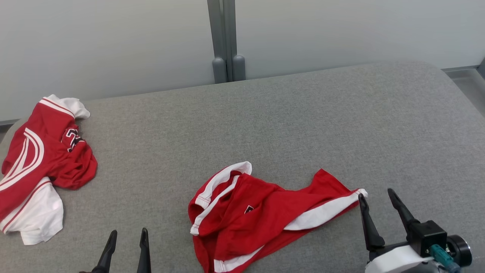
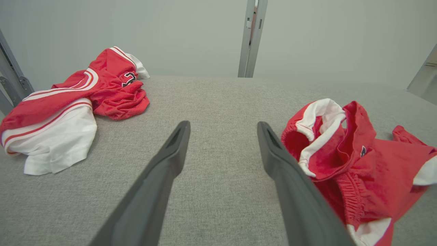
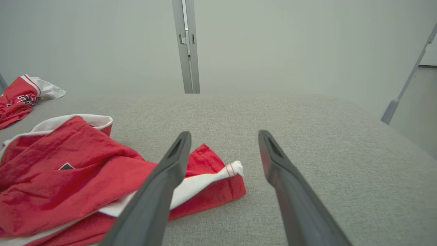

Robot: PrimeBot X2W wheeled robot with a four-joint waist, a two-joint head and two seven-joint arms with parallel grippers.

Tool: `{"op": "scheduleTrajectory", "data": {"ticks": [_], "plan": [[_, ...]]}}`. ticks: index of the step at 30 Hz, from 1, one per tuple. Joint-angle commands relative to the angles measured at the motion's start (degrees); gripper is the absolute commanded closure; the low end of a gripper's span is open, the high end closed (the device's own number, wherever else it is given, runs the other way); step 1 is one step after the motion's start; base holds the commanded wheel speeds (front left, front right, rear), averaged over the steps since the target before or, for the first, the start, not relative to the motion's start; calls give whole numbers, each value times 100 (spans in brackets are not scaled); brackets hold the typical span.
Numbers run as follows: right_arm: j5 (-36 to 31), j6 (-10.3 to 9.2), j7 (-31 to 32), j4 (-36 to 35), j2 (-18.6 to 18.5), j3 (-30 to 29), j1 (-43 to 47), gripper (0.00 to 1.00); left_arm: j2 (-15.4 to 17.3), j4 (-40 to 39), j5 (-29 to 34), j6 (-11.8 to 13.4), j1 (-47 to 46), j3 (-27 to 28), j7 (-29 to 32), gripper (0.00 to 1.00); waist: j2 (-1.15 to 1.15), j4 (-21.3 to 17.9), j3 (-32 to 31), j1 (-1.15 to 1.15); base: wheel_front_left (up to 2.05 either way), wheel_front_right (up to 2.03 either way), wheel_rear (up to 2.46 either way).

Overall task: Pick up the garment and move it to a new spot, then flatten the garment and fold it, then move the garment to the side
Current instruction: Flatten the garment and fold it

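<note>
Looking at the head view first: red shorts (image 1: pixel 257 212) lie crumpled at the front middle of the grey woven pad (image 1: pixel 288 125). Soft knit, white side stripes, gathered waistband, small dark logo patch. One leg fans out to the right and ends in a white-trimmed corner. A red-and-white jersey (image 1: pixel 38 167) is bunched at the pad's left edge, well apart from the shorts (curved white piping, dark lettering half hidden in the folds). The left gripper (image 1: pixel 128 231) is at the lower left, fingers parted and holding nothing, over bare pad. The right gripper (image 1: pixel 376 193) is at the lower right, fingers spread and empty, with its inner fingertip just beside the shorts' white-trimmed corner. Can't tell if it touches. A grey metal post (image 1: pixel 226 41) stands against the pale wall behind.

Left wrist view: the left gripper (image 2: pixel 223 124) has its tapered matte-dark fingers wide apart, with nothing but grey weave between them. The shorts (image 2: pixel 368 167) are to the right, elastic waistband puckered. The jersey (image 2: pixel 68 102) is far left, its white panel draped flat.

Right wrist view: the right gripper (image 3: pixel 224 133) is spread and empty. One finger crosses in front of the shorts' (image 3: pixel 68 184) hem, and the leg corner pokes into the gap between the fingers. The jersey (image 3: pixel 17 95) sits at the far left edge.
</note>
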Motion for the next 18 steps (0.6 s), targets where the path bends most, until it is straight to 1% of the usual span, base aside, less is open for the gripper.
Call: {"op": "scheduleTrajectory", "data": {"ticks": [1, 5, 7, 10, 14, 18], "plan": [[-51, -8, -17, -1, -4, -80, -167, 0, 5, 6, -85, 36, -42, -36, -17, 0, 0, -3, -1, 0, 0, 0, 0], [-174, -9, -10, 485, -135, -85, -306, 0, 5, 285, -83, 3, -69, -310, -11, 0, 0, -24, -31, 0, 0, 0, 0], [-179, -9, 212, 733, -327, 86, -453, 0, 8, 382, -222, -16, -141, -441, 133, 0, 0, -32, -39, 0, 0, 0, 0], [17, -9, 833, 889, -607, 261, -638, 0, 6, 298, -604, -53, -159, -745, 706, 0, 0, -54, -18, 0, 0, 0, 0], [398, -9, 1630, 804, -922, 477, -922, 0, 9, -117, -1059, -86, -10, -1127, 1542, 0, 0, -134, 48, 0, 0, 0, 0], [782, -9, 2299, 738, -1275, 915, -1131, 0, 31, -601, -1223, -99, 149, -1482, 2308, 0, 0, -174, 110, 0, 0, 0, 0]]}}
